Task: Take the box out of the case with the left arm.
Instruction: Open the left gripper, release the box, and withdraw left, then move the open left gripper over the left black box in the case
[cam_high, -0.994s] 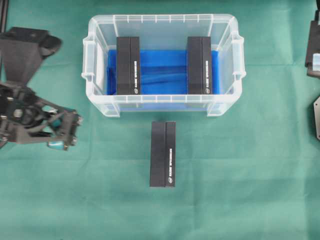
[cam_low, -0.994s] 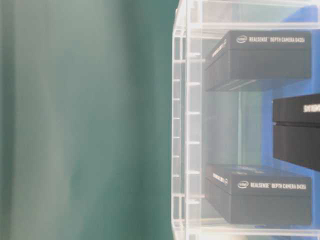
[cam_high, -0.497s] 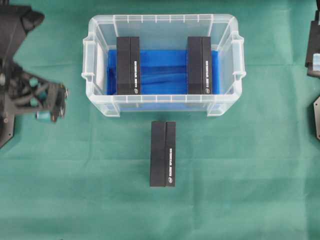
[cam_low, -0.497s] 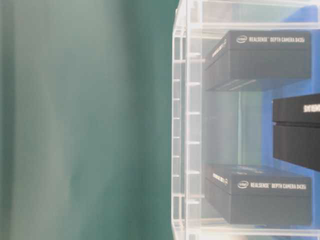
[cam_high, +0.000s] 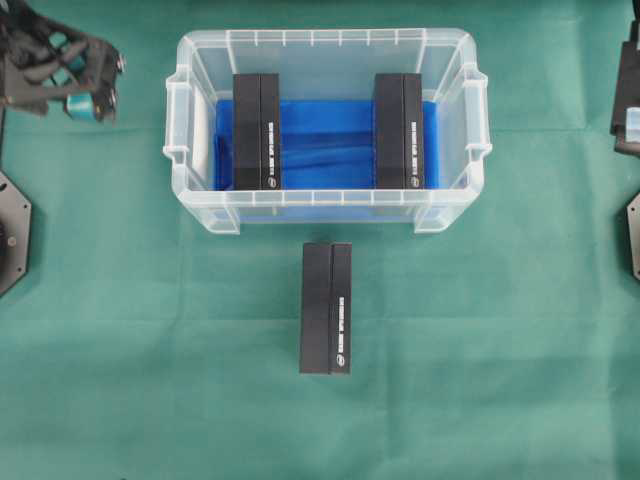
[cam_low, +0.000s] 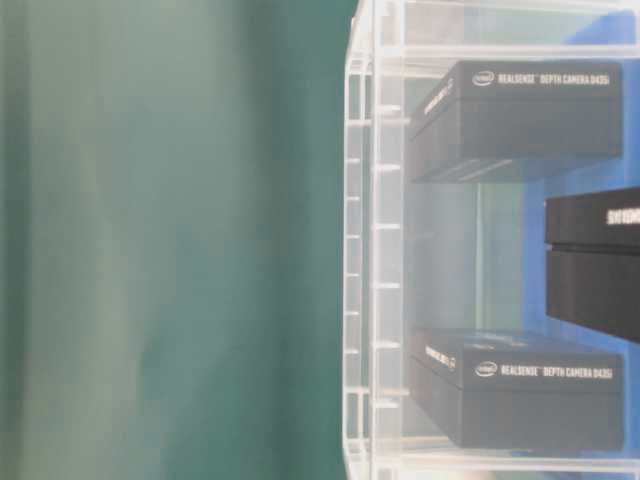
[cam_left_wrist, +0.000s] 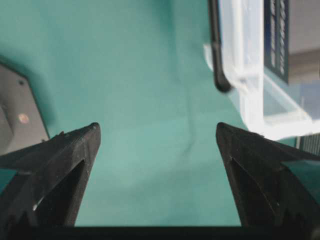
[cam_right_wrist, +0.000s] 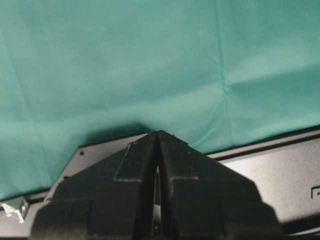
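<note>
The clear case (cam_high: 320, 38) stands at the back middle of the green cloth, blue lining on its floor. Two black boxes lie inside, one left (cam_high: 257, 131) and one right (cam_high: 399, 131). A third black box (cam_high: 327, 308) lies on the cloth in front of the case. My left gripper (cam_high: 112, 82) hovers at the far left, outside the case's left end, open and empty. In the left wrist view its gripper (cam_left_wrist: 157, 127) frames bare cloth, with the case corner (cam_left_wrist: 245, 75) to the right. The right gripper (cam_right_wrist: 158, 134) is shut and empty over its base.
Black base plates sit at the left edge (cam_high: 12, 230) and right edge (cam_high: 632, 235). Part of the right arm (cam_high: 628, 100) shows at the far right. The table-level view shows the case wall (cam_low: 370, 250) with boxes (cam_low: 520, 115) behind it.
My left gripper has swung from the lower left toward the back left corner, still open and empty. The boxes and the case have not moved.
</note>
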